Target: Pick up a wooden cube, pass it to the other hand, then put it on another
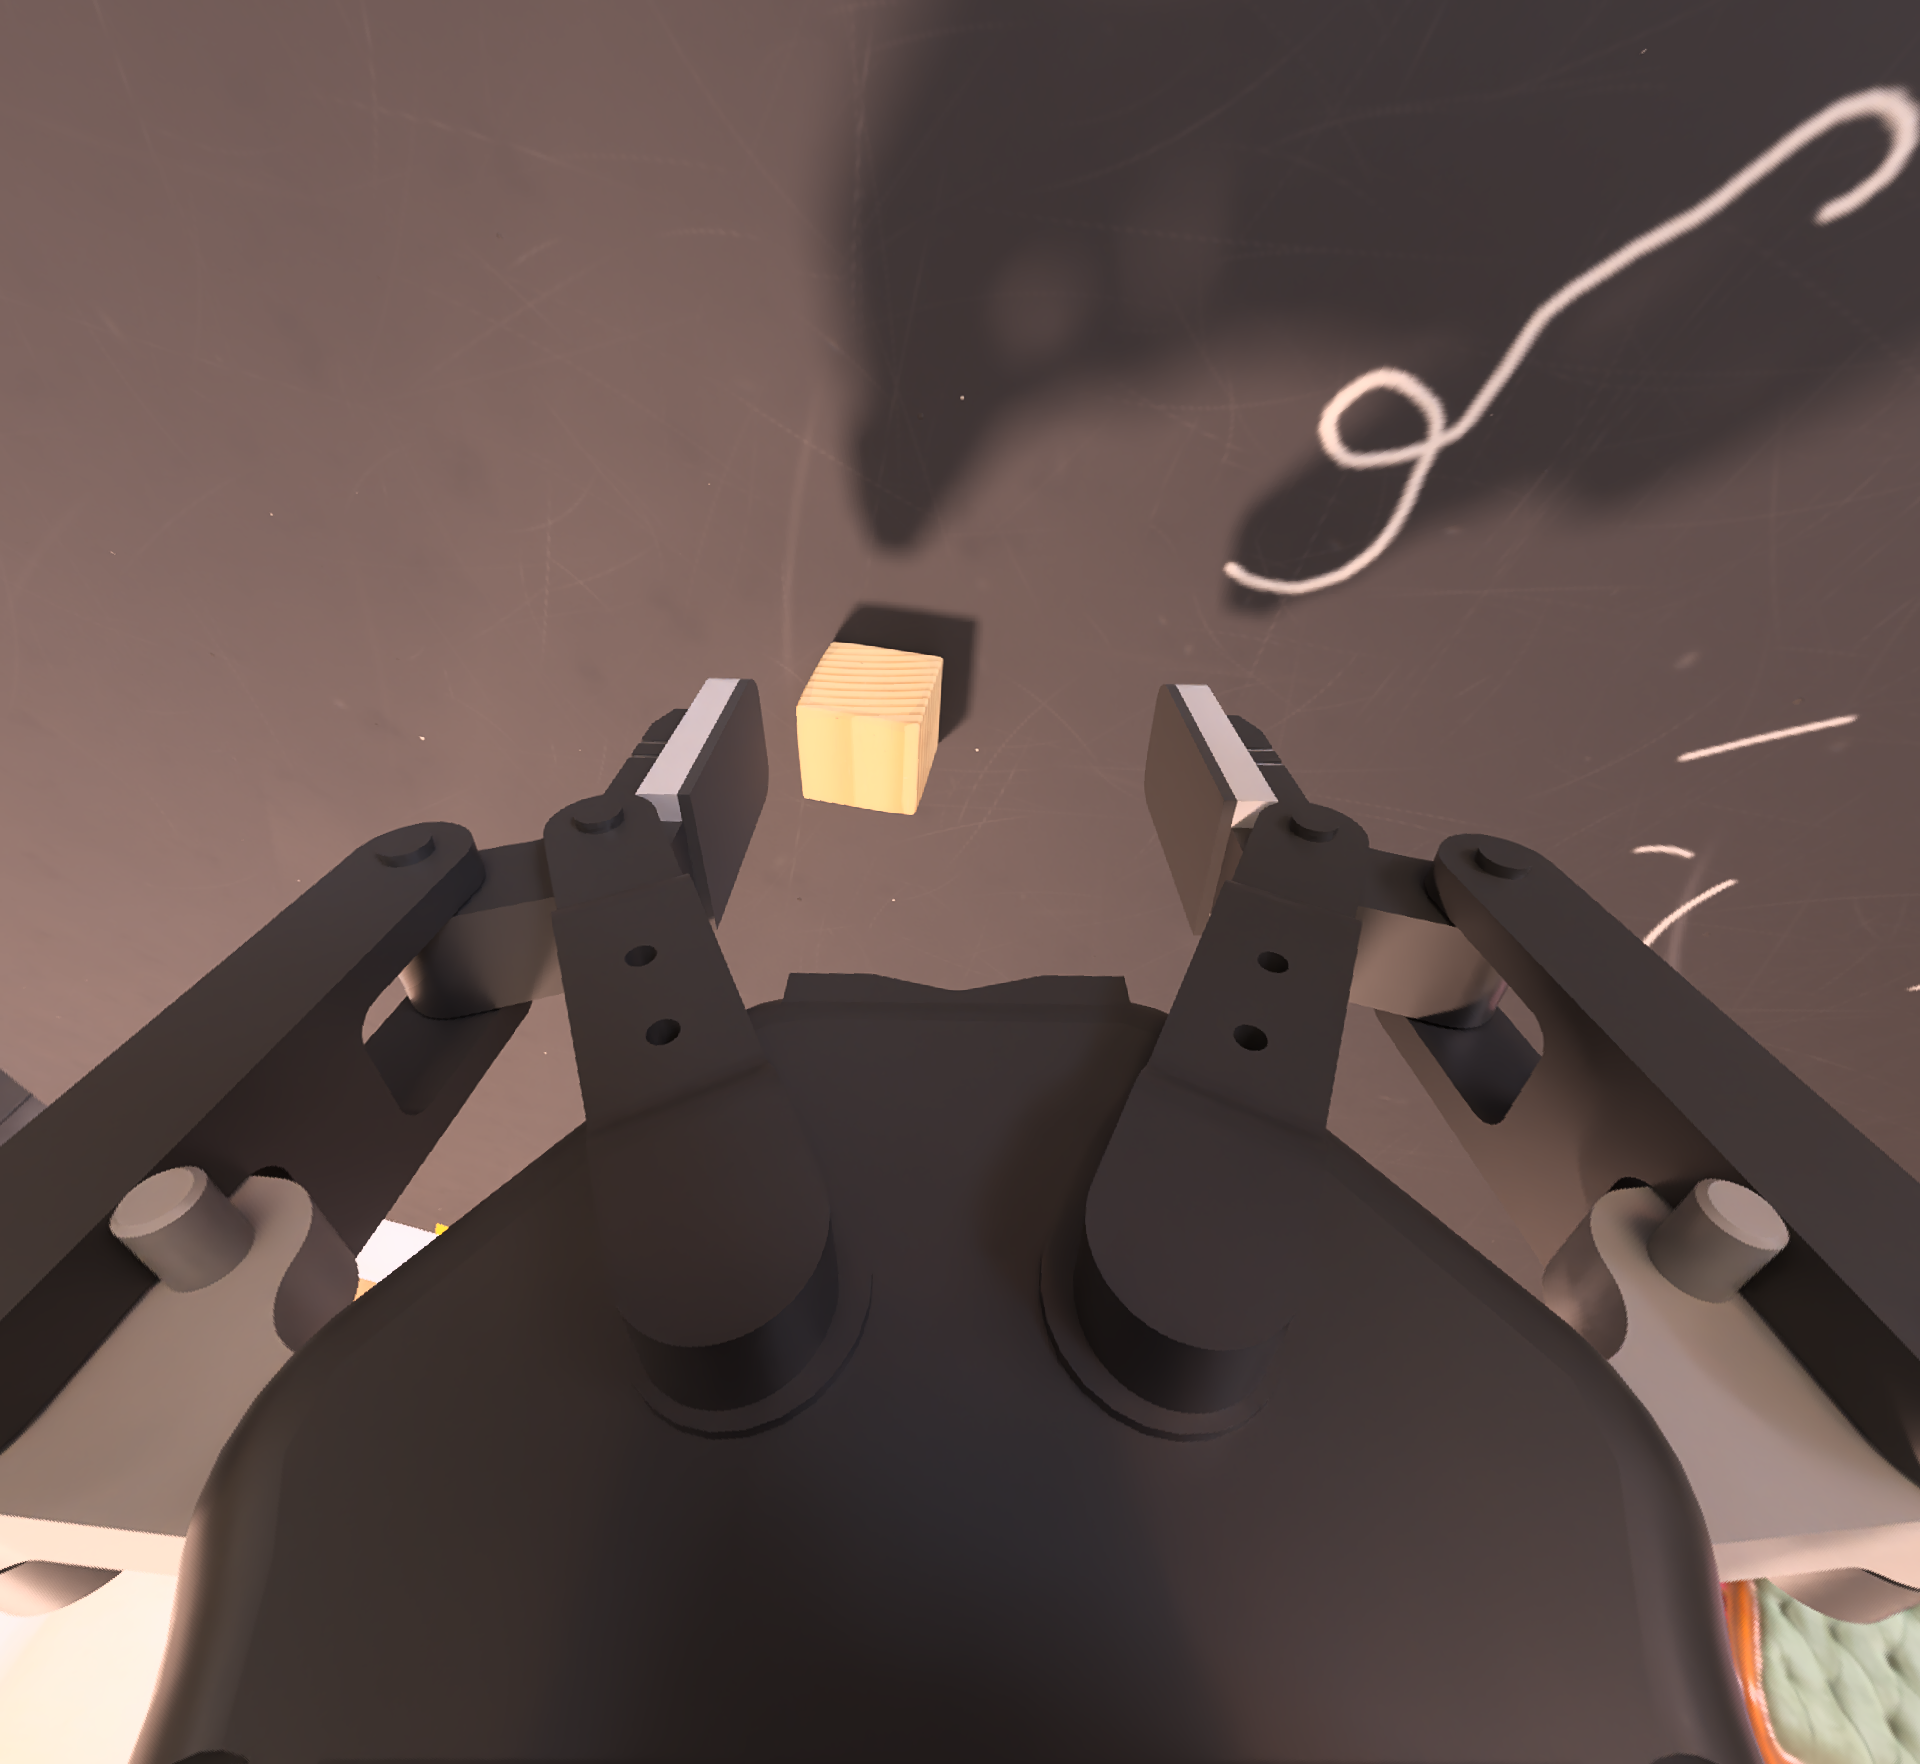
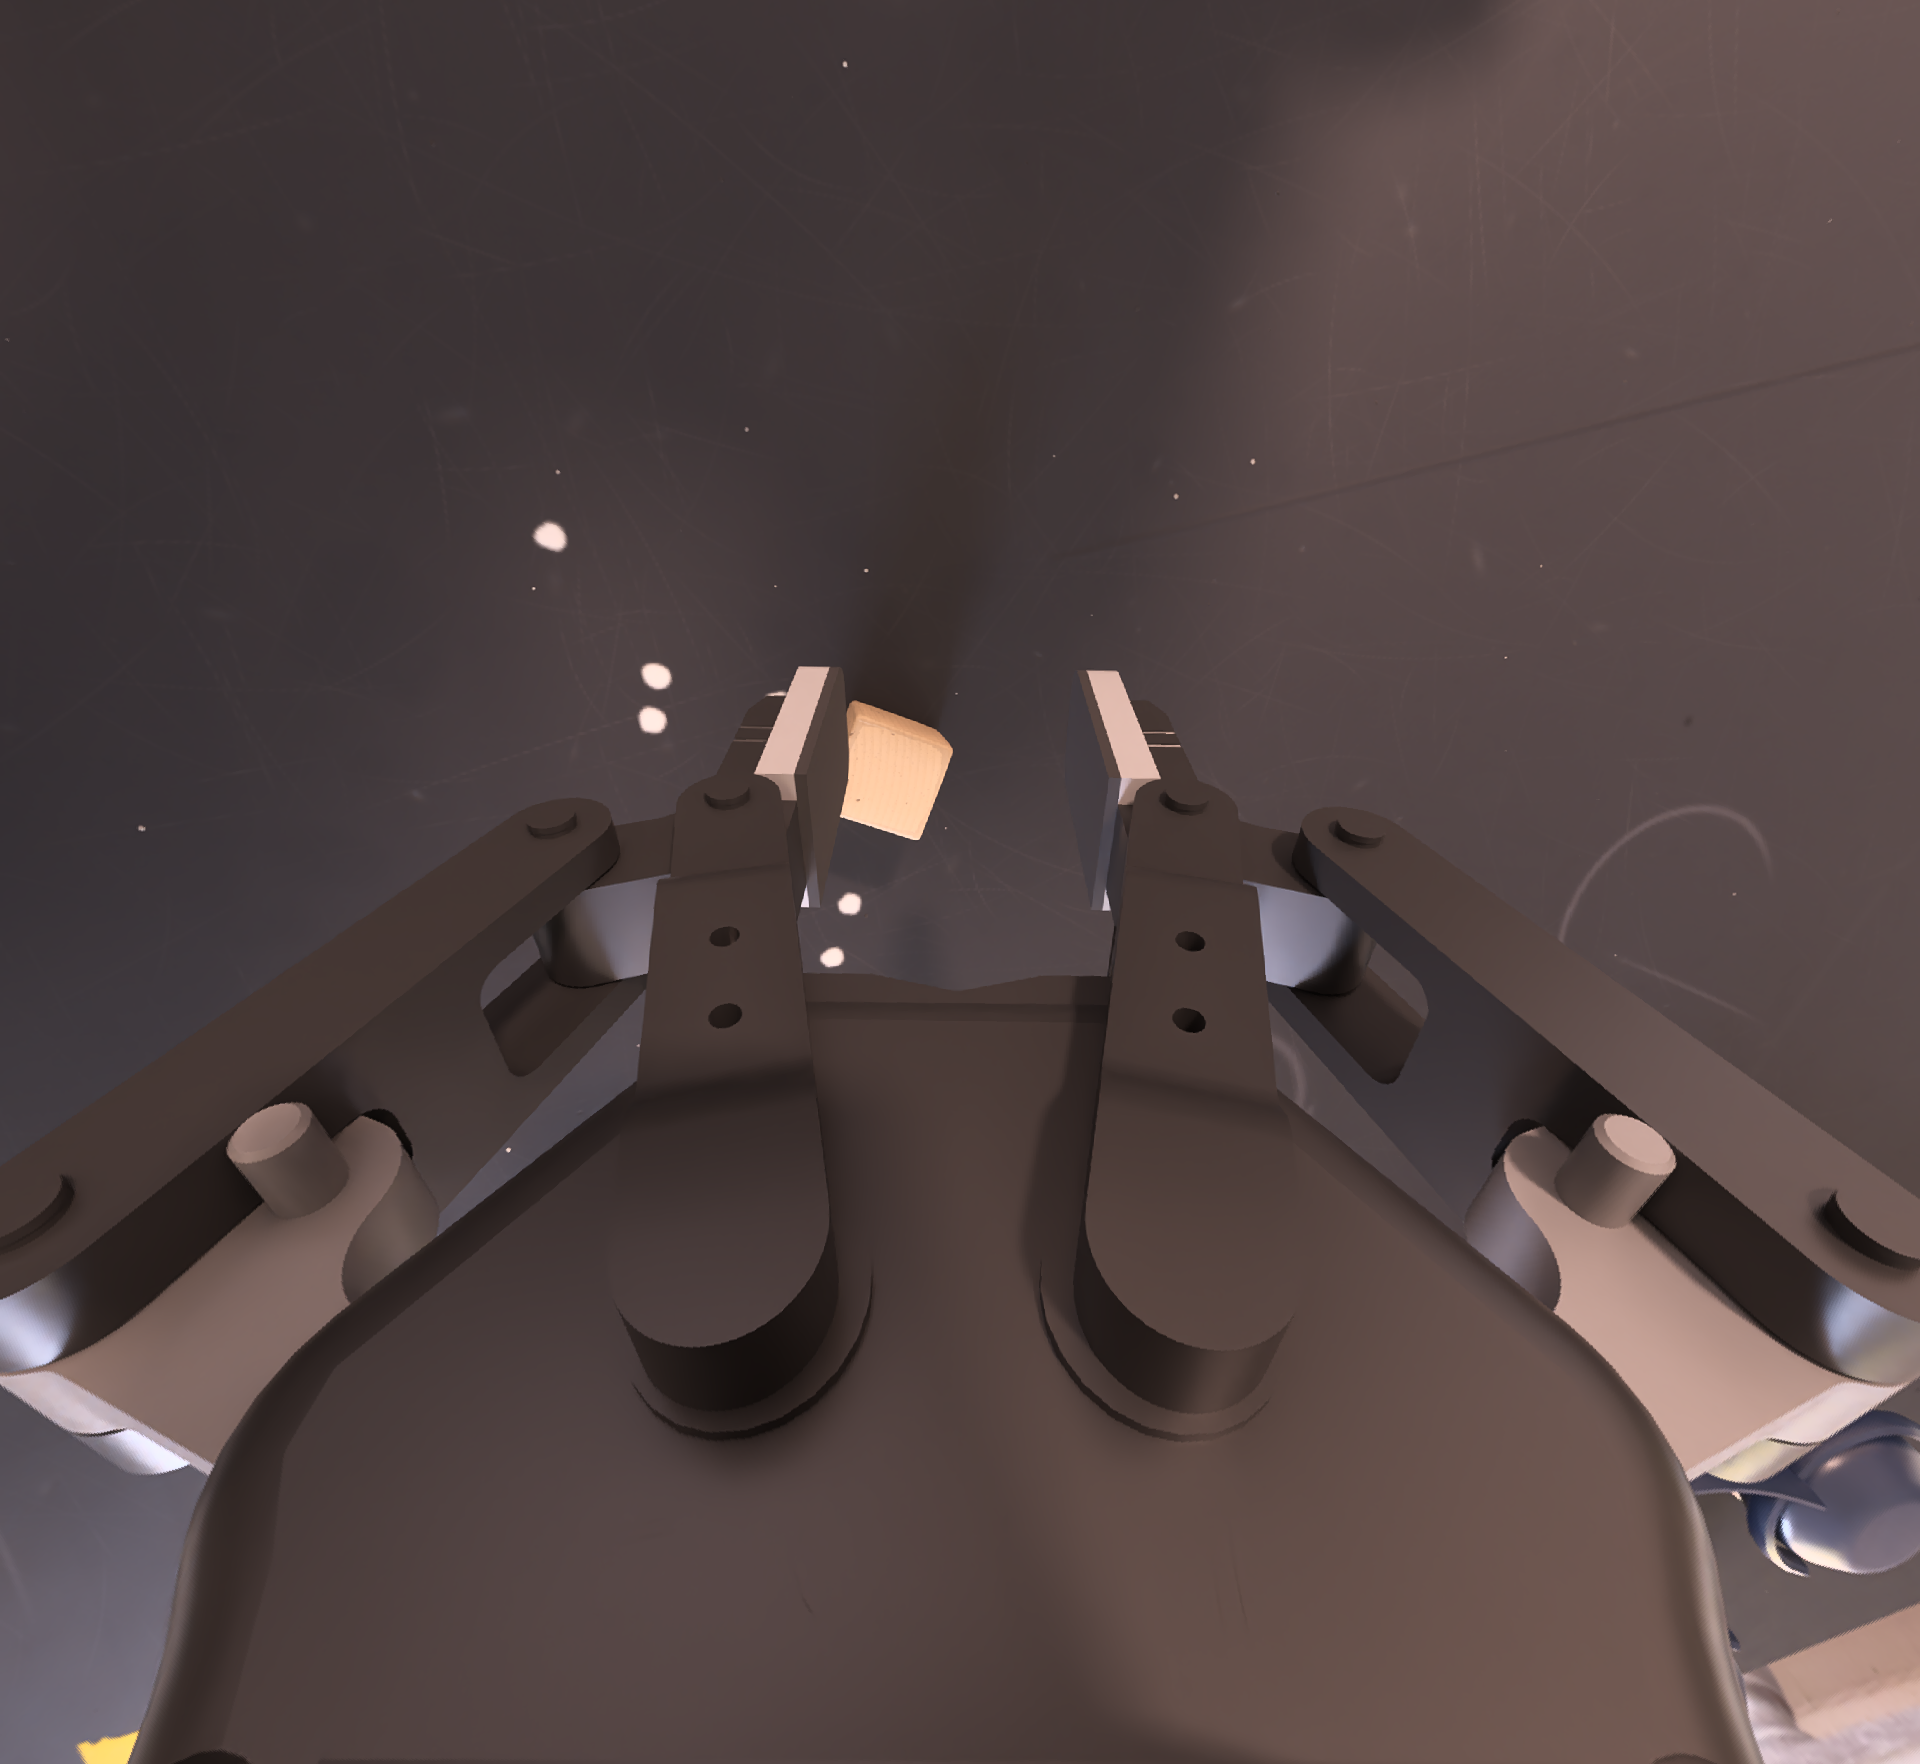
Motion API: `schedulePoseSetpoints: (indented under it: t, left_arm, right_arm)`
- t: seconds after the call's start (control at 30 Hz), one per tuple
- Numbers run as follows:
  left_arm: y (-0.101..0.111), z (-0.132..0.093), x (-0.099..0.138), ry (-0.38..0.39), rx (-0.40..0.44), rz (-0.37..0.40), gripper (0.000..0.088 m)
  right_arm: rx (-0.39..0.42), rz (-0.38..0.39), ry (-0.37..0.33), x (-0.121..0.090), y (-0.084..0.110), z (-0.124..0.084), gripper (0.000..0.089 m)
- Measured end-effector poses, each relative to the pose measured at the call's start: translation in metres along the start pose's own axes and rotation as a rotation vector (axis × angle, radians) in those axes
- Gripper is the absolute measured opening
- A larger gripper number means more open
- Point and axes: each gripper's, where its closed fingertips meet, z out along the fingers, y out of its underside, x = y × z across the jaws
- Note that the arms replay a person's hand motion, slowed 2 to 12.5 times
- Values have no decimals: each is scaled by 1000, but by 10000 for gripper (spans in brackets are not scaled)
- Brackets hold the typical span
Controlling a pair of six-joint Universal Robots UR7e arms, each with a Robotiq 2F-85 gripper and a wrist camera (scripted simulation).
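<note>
wooden cube (image 1: 871, 744) unlabelled between wide left jaws; another cube (image 2: 896, 782) between wide right jaws

Matt wooden cube (image 1: 871, 743), scuffed tabletop (image 1: 416, 364)

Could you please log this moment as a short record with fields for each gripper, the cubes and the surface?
left gripper: open, holding nothing
left view cube: pale wooden cube resting on the dark scratched tabletop, nearer the left finger
right gripper: open, holding nothing
right view cube: tan wooden cube beside its left finger; contact unclear
other items: white string on the tabletop
</note>
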Motion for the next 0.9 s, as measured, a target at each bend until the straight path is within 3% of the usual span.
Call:
schedulePoseSetpoints:
  t: [0.27,0.9]
  left_arm:
    - [2,3,-7,-27,-33,17,651]
    - [6,10,-13,-13,-112,38,618]
  right_arm:
    - [10,-10,5,-4,-1,-3,377]
    - [-3,-20,1,-10,1,-1,507]
